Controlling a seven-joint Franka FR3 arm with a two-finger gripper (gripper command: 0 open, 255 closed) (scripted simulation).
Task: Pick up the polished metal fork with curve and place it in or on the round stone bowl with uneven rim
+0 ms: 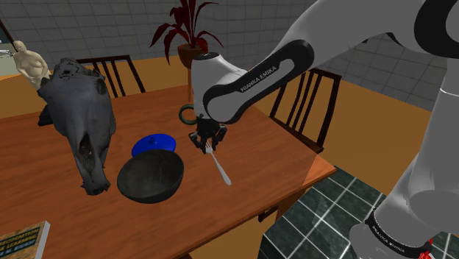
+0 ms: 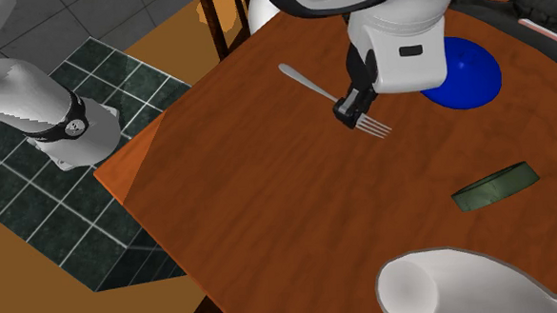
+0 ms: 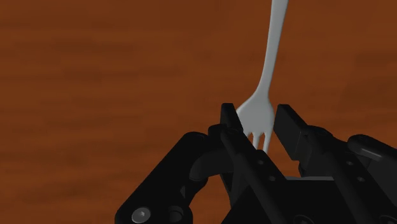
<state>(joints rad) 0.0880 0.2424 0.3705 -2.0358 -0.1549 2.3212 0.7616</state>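
1. The gripper [image 3: 257, 113] is clenched on the metal fork [image 3: 270, 57], its fingers [image 3: 230, 118] pressing the two edges of the head just behind the tines, where the widest part offers a firm bite.
2. The fork's handle points away from the gripper, low over the wooden table [image 1: 44, 169]. It probably rests there, though I cannot tell for sure.
3. The dark round bowl [image 1: 150, 176] stands near, to the shoulder view's left of the fork and just in front of a blue plate [image 1: 151, 141], so the carry looks short.
4. Gripped at one end, the long handle may droop, so the lift must clear the bowl's rim.
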